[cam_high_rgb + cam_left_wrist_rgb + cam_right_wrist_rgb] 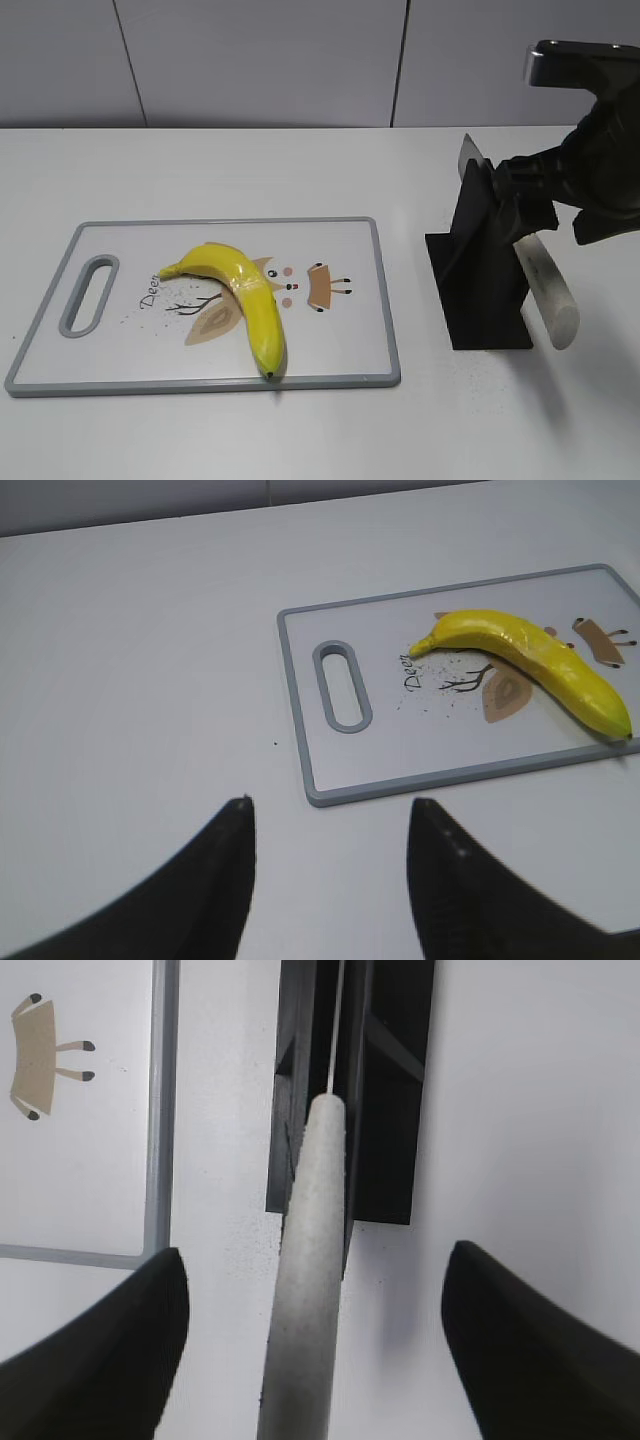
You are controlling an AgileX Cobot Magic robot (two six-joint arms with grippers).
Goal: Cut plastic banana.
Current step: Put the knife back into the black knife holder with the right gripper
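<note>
The plastic banana (250,290) is glossy yellow and lies across the middle of the white cutting board (340,340), dark tip toward the front edge. It also shows in the left wrist view (540,655). A knife with a grey handle (548,290) stands slanted in a black knife holder (480,300) to the right of the board. My right gripper (515,205) is open, its jaws (315,1252) wide on either side of the knife handle (320,1160) without touching it. My left gripper (331,803) is open and empty over bare table near the board's handle end.
The board (400,750) has a grey rim, a handle slot (342,685) and a deer print. The black holder (390,1110) stands just right of the board's edge. A grey panelled wall runs behind the white table.
</note>
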